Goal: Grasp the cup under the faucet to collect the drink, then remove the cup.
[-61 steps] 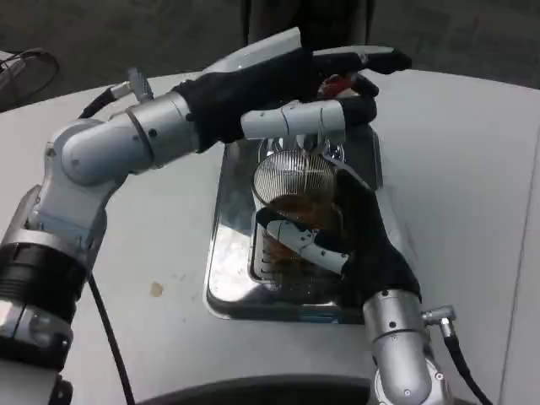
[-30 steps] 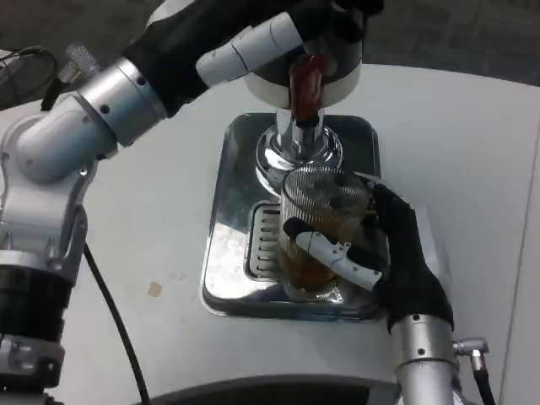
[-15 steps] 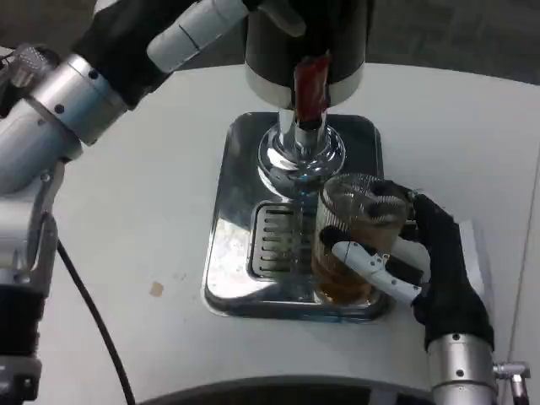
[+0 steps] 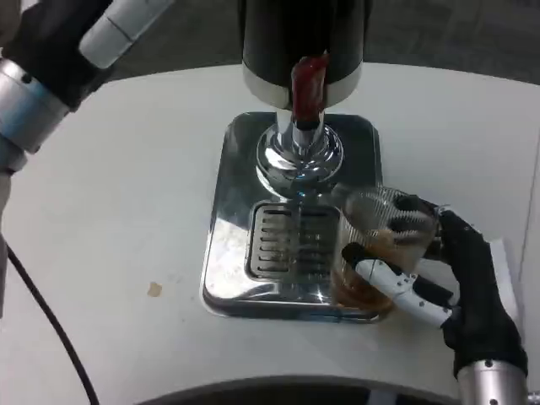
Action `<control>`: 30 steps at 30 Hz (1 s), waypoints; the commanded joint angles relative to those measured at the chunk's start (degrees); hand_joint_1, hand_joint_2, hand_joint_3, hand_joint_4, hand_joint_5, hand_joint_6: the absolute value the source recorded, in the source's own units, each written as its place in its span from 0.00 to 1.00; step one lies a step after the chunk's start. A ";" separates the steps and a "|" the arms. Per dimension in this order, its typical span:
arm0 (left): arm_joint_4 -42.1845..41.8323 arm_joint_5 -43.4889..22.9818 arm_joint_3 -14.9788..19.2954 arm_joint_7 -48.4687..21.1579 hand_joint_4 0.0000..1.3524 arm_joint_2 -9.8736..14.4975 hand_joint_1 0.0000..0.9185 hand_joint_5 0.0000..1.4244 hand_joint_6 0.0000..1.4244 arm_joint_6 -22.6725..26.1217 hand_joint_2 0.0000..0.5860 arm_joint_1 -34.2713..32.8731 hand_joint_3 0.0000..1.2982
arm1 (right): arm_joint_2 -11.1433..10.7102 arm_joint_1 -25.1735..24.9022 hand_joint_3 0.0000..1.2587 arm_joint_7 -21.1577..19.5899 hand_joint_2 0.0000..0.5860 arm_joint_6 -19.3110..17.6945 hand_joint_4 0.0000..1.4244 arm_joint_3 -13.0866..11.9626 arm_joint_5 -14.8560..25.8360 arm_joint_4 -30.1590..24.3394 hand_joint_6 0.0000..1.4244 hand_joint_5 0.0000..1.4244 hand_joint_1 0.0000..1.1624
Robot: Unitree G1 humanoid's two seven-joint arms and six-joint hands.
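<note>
We see the right hand (image 4: 460,283) with its fingers (image 4: 396,283) wrapped around the ribbed glass cup (image 4: 380,253) of brown drink, at the drip tray's (image 4: 228,253) right front corner, right of the faucet (image 4: 299,152). The left hand (image 4: 76,38) hangs upper left; its grip we cannot tell.

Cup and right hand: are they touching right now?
Touching. The head view shows the right hand with its fingers wrapped around the cup, which is held above the drip tray's right edge.
</note>
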 commanded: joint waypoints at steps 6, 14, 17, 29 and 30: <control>-9.32 -3.15 2.83 4.15 0.25 -1.06 0.00 0.31 0.25 7.33 0.11 14.63 0.25 | 0.94 3.38 0.48 1.30 0.45 0.05 0.49 1.02 0.16 -7.07 0.26 0.52 0.64; -13.85 -2.17 4.71 9.37 0.25 -1.96 0.00 0.30 0.25 9.93 0.12 25.79 0.25 | 0.94 6.16 0.49 2.26 0.45 0.49 0.50 2.54 -0.90 -11.56 0.26 0.53 0.64; -14.87 -0.75 4.62 10.65 0.24 -1.79 0.00 0.29 0.24 9.64 0.12 29.56 0.24 | 0.89 7.37 0.49 3.02 0.45 0.56 0.50 3.21 -0.66 -13.58 0.26 0.54 0.64; -19.97 10.05 1.54 12.09 0.16 0.72 0.00 0.19 0.14 9.32 0.12 38.56 0.18 | 0.86 14.12 0.51 4.70 0.44 0.07 0.51 6.58 -2.52 -20.74 0.26 0.56 0.65; -20.22 10.48 1.38 12.11 0.16 0.92 0.00 0.18 0.13 9.33 0.12 38.82 0.18 | 0.84 14.16 0.51 4.74 0.43 -0.09 0.51 6.75 -2.68 -21.14 0.26 0.56 0.65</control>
